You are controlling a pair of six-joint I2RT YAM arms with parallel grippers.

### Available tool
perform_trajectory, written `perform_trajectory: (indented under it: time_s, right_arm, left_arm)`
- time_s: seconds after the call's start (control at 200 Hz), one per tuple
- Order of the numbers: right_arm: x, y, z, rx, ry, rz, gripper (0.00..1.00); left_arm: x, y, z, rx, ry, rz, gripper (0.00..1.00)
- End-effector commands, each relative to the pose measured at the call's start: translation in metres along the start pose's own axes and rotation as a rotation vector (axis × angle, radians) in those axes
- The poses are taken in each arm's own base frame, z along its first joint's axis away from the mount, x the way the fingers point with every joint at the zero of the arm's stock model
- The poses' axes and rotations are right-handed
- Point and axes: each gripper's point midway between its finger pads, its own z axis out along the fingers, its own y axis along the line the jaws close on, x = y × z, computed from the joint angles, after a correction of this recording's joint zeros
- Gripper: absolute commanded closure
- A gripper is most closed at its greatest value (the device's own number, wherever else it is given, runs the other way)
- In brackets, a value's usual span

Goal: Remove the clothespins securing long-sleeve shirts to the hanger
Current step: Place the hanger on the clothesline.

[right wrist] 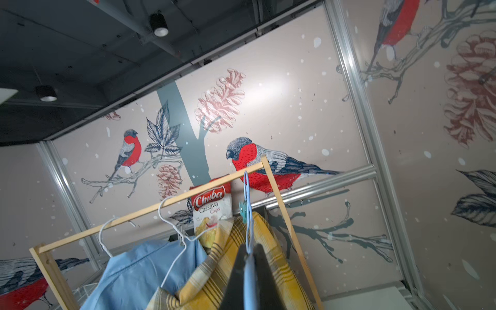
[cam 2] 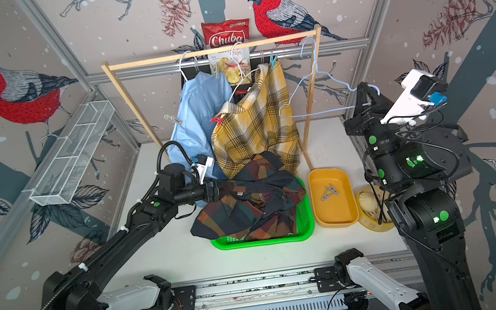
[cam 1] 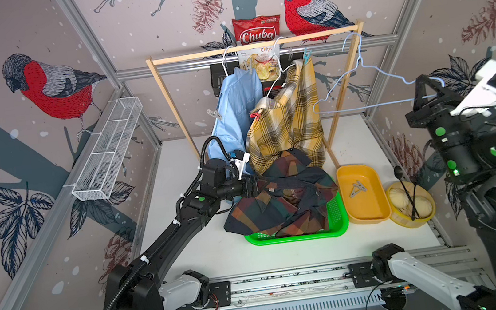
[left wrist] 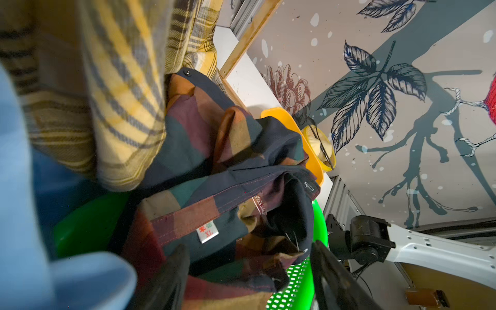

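A light blue shirt (cam 1: 234, 109) and a mustard plaid shirt (cam 1: 288, 125) hang on white hangers from the wooden rail (cam 1: 196, 55). Clear clothespins (cam 1: 213, 114) (cam 1: 249, 68) grip the blue shirt. A red clothespin (cam 1: 254, 115) and a light blue one (cam 1: 306, 55) grip the plaid. The dark plaid shirt (cam 1: 281, 203) lies crumpled in the green basket (cam 1: 298, 237). My left gripper (cam 1: 260, 185) (left wrist: 252, 257) is open, its fingers either side of the shirt's collar. My right gripper (cam 1: 428, 88) (right wrist: 248, 255) is shut on a bare light blue hanger (cam 1: 360, 84), its hook free of the rail.
An orange tray (cam 1: 383, 197) right of the basket holds two grey clothespins (cam 1: 357, 188). A yellow basket (cam 1: 409, 224) with buns and a black spoon stands beside it. A chips bag (cam 1: 257, 30) hangs behind the rail. A wire basket (cam 1: 108, 150) is on the left wall.
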Motion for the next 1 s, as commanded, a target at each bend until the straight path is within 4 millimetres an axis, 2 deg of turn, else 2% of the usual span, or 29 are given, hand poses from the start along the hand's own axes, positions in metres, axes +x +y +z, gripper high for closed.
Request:
perform_trajectory:
  time_s: [0.0, 0.18, 0.39, 0.625, 0.926, 0.996]
  right_arm:
    - [-0.038, 0.018, 0.001, -0.078, -0.121, -0.021, 1.0]
    - [-0.046, 0.027, 0.013, -0.107, -0.147, -0.031, 1.0]
    - [-0.031, 0.015, 0.041, -0.02, -0.14, -0.085, 1.0]
    - [-0.012, 0.002, 0.058, 0.054, -0.137, -0.137, 1.0]
    - [0.017, -0.006, 0.053, 0.06, -0.083, -0.12, 1.0]
    - [0.023, -0.005, 0.052, 0.048, -0.067, -0.109, 0.93]
  left_arm:
    - [-0.001, -0.004, 0.001, 0.023, 0.001, 0.043, 0.3]
    - [0.003, -0.003, 0.004, 0.031, 0.013, 0.028, 0.3]
    - [0.003, -0.003, 0.005, 0.035, 0.014, 0.025, 0.3]
    - [0.005, -0.002, 0.007, 0.044, 0.023, 0.015, 0.31]
    - [0.005, -0.003, 0.006, 0.041, 0.02, 0.021, 0.32]
    - [0.005, -0.002, 0.006, 0.037, 0.018, 0.02, 0.32]
